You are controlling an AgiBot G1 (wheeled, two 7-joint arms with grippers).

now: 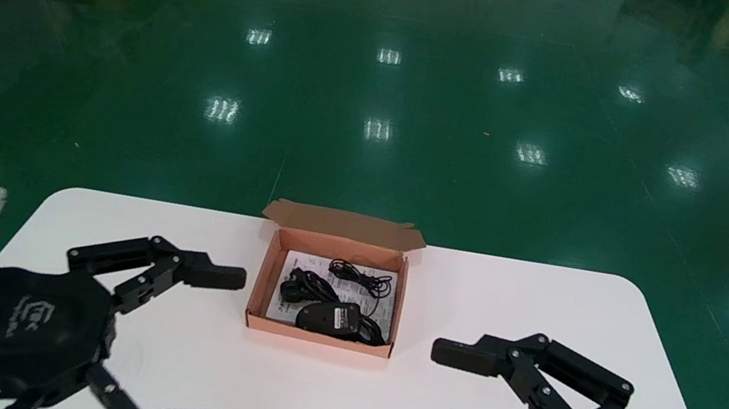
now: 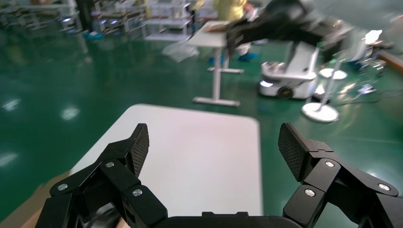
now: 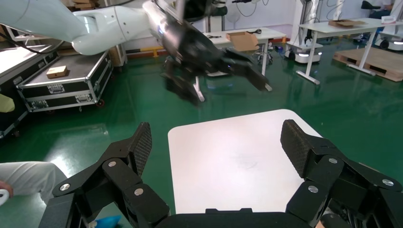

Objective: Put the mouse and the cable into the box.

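So closest to the camera, the left gripper (image 1: 236, 352) hangs over the near left part of the white table (image 1: 468, 296), jaws spread wide with nothing between them. The right gripper (image 3: 216, 142) mirrors it on the near right side, also wide open and empty. Both sit well apart from the box (image 1: 260, 283), one on each side.

The box is a small brown cardboard one in the middle of the table, open on top. The black mouse (image 1: 329, 317) lies inside against the near wall, and it looks like it's belly up since there's a label showing. The thin black cable (image 1: 359, 279) is loosely bunched just behind it, toward the far wall, all on a printed leaflet (image 1: 277, 308) lining the bottom. The lid flap (image 1: 343, 223) stands open on the far edge.

My read: the packing is basically done, as both items look to be inside. If anything's left, it's folding that flap down, which needs a gentle push from behind without shoving the light box.
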